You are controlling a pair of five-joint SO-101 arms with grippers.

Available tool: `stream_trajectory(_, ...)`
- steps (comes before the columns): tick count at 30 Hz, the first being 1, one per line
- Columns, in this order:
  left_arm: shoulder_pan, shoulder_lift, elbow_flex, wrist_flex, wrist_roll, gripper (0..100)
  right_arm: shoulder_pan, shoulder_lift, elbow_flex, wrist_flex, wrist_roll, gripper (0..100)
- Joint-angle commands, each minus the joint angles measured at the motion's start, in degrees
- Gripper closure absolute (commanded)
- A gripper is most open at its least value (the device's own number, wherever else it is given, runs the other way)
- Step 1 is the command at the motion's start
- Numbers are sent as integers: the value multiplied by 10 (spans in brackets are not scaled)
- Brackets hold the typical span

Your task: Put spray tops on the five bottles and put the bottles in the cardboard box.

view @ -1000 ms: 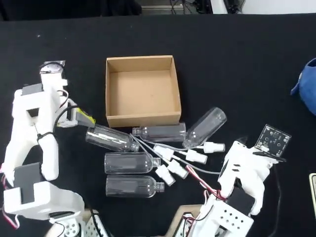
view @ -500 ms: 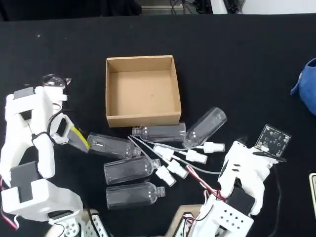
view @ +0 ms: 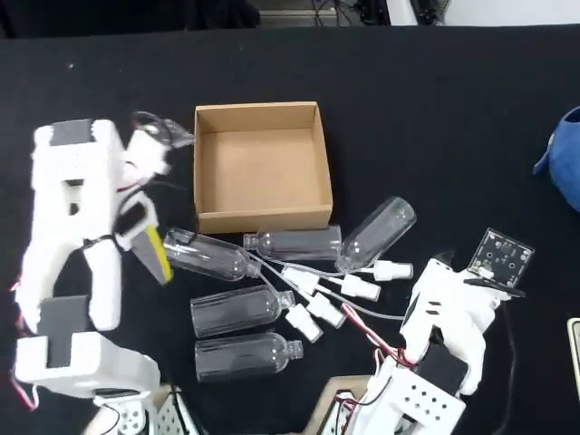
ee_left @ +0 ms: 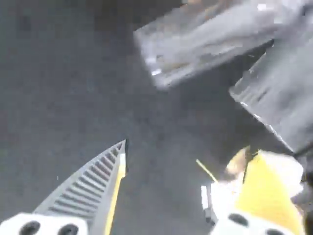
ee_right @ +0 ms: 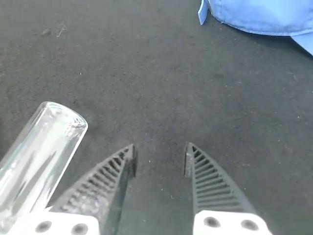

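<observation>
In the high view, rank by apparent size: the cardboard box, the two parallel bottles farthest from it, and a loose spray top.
1. cardboard box
2. nearer bottle and farther bottle: look alike, unranked
3. spray top

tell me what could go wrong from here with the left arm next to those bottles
1. The left gripper is open beside a lying bottle. Being round, it may roll into the other bottles if nudged.
2. The spray tops lie with their thin tubes threaded among the bottle necks, so lifting one bottle could drag them along.
</observation>
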Motion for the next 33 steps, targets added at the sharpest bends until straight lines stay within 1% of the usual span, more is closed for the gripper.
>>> stream_trajectory(1, 56, -8, -15, -31, 33, 737, -9, -57, -20, -16, 0, 850)
stream_trajectory(3, 66, -8, 4, -71, 35, 737, -9, -57, -20, -16, 0, 850)
stream_trajectory(7, 95, -8, 47, -116, -8, 737, -9, -57, -20, -16, 0, 850)
stream_trajectory(9, 105, -8, 65, -141, -17, 737, -9, -57, -20, -16, 0, 850)
stream_trajectory(13, 109, -8, 94, -210, -21, 737, -9, -57, -20, -16, 0, 850)
stream_trajectory(17, 109, -8, 131, -262, -23, 737, -9, -57, -20, -16, 0, 850)
stream_trajectory(23, 109, -8, 153, -281, -62, 737, -9, -57, -20, -16, 0, 850)
stream_trajectory(30, 109, -8, 151, -283, -67, 737, -9, -57, -20, -16, 0, 850)
stream_trajectory(33, 121, -8, 162, -309, -67, 737, -9, -57, -20, -16, 0, 850)
